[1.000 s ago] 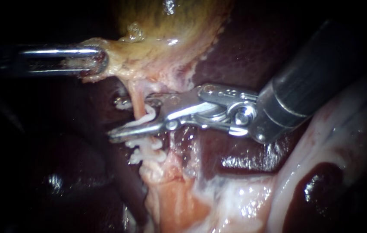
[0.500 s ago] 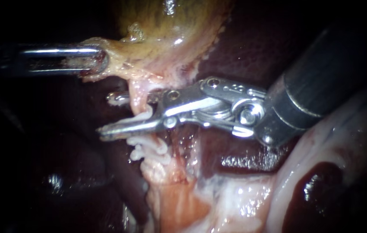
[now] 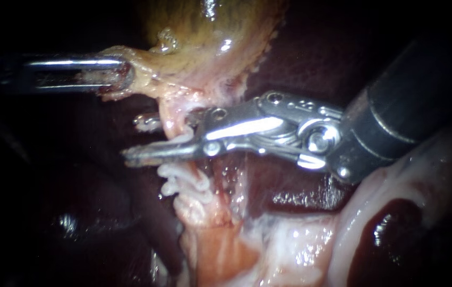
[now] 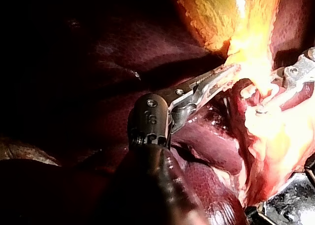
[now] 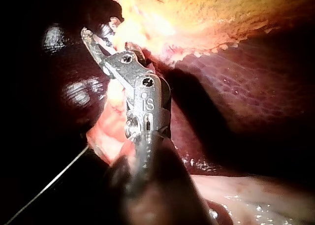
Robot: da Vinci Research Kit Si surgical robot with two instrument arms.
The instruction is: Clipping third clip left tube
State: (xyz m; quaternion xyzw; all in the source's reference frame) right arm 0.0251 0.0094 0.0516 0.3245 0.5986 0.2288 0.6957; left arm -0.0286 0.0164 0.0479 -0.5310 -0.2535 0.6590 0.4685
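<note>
While my left instrument [image 3: 123,74] grips a fold of gallbladder [image 3: 204,48] between its jaws, up and to the left of the one tube [image 3: 170,123] I'm working on, my right instrument [image 3: 137,139] straddles that tube, jaws parted. Two white clips [image 3: 183,178] sit on the tube just below the jaws. A third clip [image 3: 179,139] lies between them. Dark liver [image 3: 300,58] lies behind the tube.

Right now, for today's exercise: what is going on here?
The left instrument has its jaws shut on the gallbladder, gripping its lower edge and holding it out to the side. The right instrument comes in from the upper right with its jaws open astride the tube, just above the white clips already on it. The liver lies behind.
</note>
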